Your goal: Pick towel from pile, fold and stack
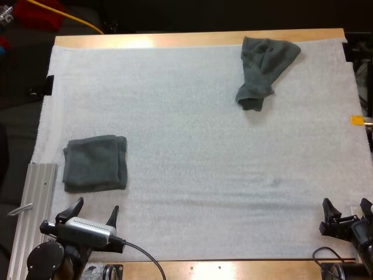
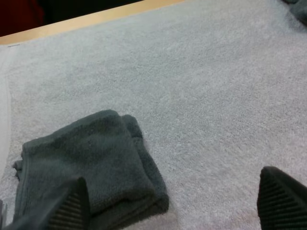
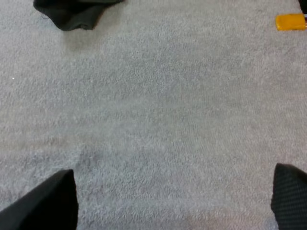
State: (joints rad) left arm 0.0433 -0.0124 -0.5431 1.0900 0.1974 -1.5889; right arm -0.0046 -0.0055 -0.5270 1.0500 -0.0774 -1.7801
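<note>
left gripper (image 1: 96, 205) at 7 o'clock and right gripper (image 1: 346, 204) at 5 o'clock of the mat (image 1: 192, 151), both spread wide and empty. the crumpled towel (image 1: 265, 70) lies at 1 o'clock, the folded towel (image 1: 95, 163) at 8 o'clock. best to send the right one out and pinch a loose corner, not the bunched middle.

- White mat (image 1: 204, 175) lay flat over nearly the whole tabletop, with faint creases toward the near side.
- Wooden table (image 1: 192, 39) showed as bare strips along the far edge and the near edge.
- Ribbed metal rail (image 1: 36, 198) lay just beside the mat's left edge, at the near corner, running front to back.
- Yellow cable (image 1: 70, 16) ran diagonally beyond the table's far left corner.
- Small black bracket (image 1: 48, 85) sat at the mat's left edge.
</note>
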